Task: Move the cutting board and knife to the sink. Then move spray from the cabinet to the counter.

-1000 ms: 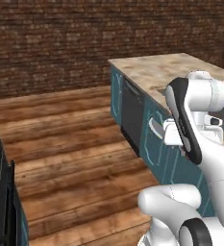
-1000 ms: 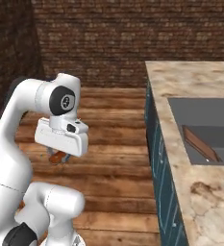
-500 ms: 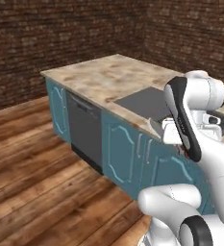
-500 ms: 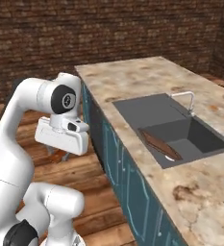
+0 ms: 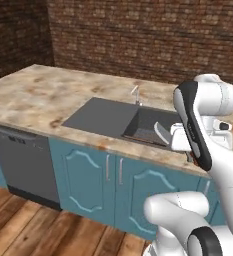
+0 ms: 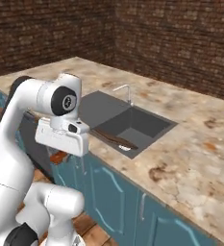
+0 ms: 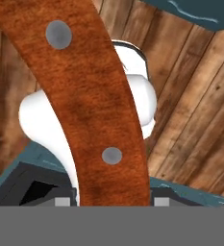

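Nearest you, in the hand view, the tool (image 7: 112,201) is clenched on the knife (image 7: 92,96). Its reddish-brown handle with two grey rivets runs up the frame's centre, over the plank floor (image 7: 195,120). In the right base view that handle pokes out below the hand at left centre.

Past it, the dark grey sink (image 6: 92,108) sits in the beige mottled bench (image 6: 190,158). Its basin holds the cutting board (image 6: 114,138), dark brown and leaning across the near corner. A thin metal faucet (image 6: 125,91) stands at the sink's back rim.

Below the bench edge you have teal panelled doors (image 5: 88,175) and a grey dishwasher front (image 5: 23,165). Brown brick walls (image 5: 138,35) close the room behind.
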{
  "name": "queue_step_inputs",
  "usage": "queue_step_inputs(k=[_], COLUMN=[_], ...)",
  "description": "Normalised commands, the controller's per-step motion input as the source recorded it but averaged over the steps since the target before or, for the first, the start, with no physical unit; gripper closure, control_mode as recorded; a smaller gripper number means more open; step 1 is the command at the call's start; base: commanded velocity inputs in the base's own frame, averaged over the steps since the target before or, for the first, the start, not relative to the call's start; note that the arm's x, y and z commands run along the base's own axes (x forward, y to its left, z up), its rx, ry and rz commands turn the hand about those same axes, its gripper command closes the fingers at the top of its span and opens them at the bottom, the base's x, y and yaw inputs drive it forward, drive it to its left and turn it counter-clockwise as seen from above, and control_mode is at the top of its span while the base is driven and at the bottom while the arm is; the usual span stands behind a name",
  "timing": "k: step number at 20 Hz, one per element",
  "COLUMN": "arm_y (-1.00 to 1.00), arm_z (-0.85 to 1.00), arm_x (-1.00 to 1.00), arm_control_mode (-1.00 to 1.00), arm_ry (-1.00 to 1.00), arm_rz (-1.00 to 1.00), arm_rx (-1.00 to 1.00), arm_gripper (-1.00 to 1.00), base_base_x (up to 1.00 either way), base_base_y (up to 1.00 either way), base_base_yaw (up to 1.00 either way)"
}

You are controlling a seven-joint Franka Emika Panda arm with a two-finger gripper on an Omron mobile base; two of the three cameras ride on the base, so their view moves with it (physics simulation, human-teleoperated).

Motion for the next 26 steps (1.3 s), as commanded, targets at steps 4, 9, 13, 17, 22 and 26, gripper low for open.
queue_step_inputs(k=[4,9,13,17,22,26], arm_y=[0.00,0.00,0.00,0.00,0.00,0.00], arm_z=[0.00,0.00,0.00,0.00,0.00,0.00], arm_x=[0.00,0.00,0.00,0.00,0.00,0.00], arm_control_mode=[1.00,1.00,1.00,1.00,1.00,1.00], arm_ry=[0.00,0.00,0.00,0.00,0.00,0.00], arm_rz=[0.00,0.00,0.00,0.00,0.00,0.00], arm_rx=[0.00,0.00,0.00,0.00,0.00,0.00], arm_gripper=[1.00,1.00,1.00,1.00,1.00,1.00], base_base_x=[0.97,0.84,0.59,0.43,0.23,0.35], base_base_y=[1.00,0.49,0.00,0.02,0.00,0.04], base_base_yaw=[-0.36,-0.45,-0.63,-0.32,-0.05,-0.03])
